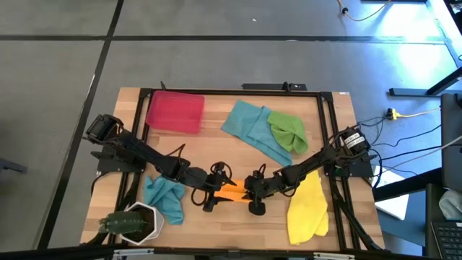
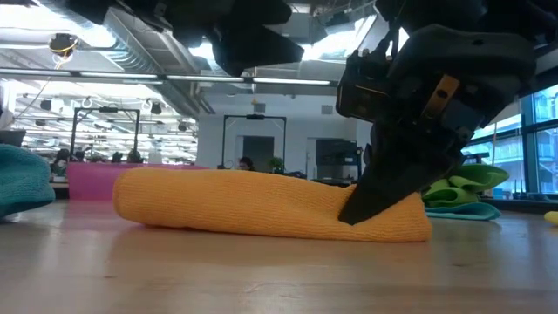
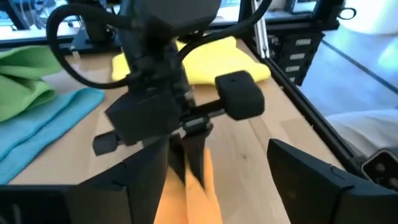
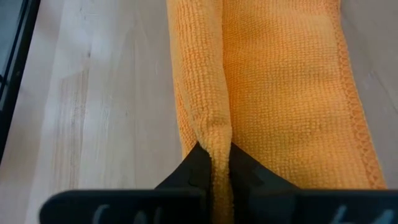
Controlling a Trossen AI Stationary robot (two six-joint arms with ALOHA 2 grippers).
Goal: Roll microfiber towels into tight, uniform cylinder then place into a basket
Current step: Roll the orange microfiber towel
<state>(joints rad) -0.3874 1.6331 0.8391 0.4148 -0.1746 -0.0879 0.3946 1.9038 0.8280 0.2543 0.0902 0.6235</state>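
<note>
1. The right gripper [image 4: 214, 163] pinches a fold of the rolled orange microfibre towel [image 2: 261, 202] near the table's middle, anchoring it.
2. The left gripper [image 1: 211, 193] hangs spread wide above the roll's other end, holding nothing.
3. The shallow red plastic basket [image 1: 175, 112] waits in the far-left corner.

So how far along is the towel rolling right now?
Done: nothing; the red basket is empty. In hand: the orange towel, partly rolled, pinched by the right gripper; the left gripper is open beside it. Left: yellow towel, green towel, both teal towels.
</note>
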